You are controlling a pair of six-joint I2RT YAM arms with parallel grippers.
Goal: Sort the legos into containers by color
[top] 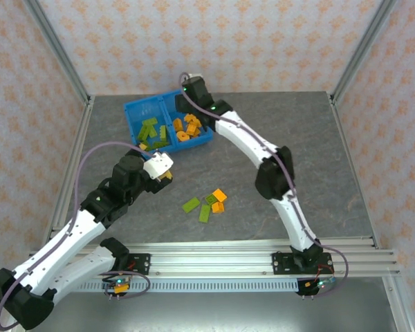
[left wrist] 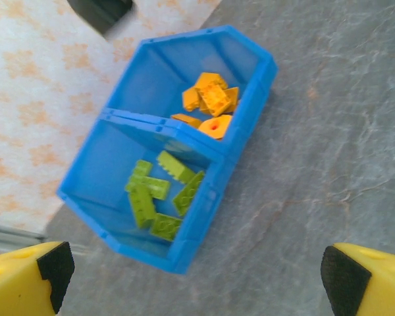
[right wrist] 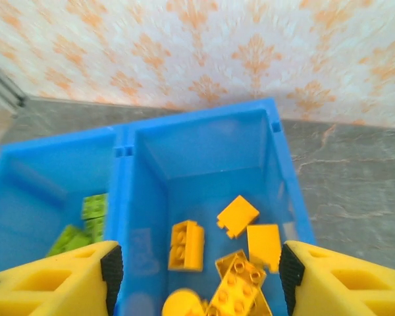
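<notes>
A grey table (top: 318, 159) seen from above, with a blue bin (top: 133, 116) near its far edge. A middle wall splits the bin into two compartments. The left compartment holds green bricks (top: 151, 130) and the right one holds orange bricks (top: 189, 126).

A small cluster of loose bricks (top: 209, 203), green and orange mixed, lies on the table well in front of the bin.

The right arm (top: 277, 176) reaches across to the bin's far side, its wrist above the orange compartment. In its wrist view, the right fingers (right wrist: 342, 283) are yellow and stand apart, one near each side of that compartment. They hold nothing, and orange bricks lie loose below them.

The left arm (top: 83, 221) ends just in front of the bin. The left fingers (left wrist: 26, 280) are spread wide and empty, with the bin in view beyond them.
</notes>
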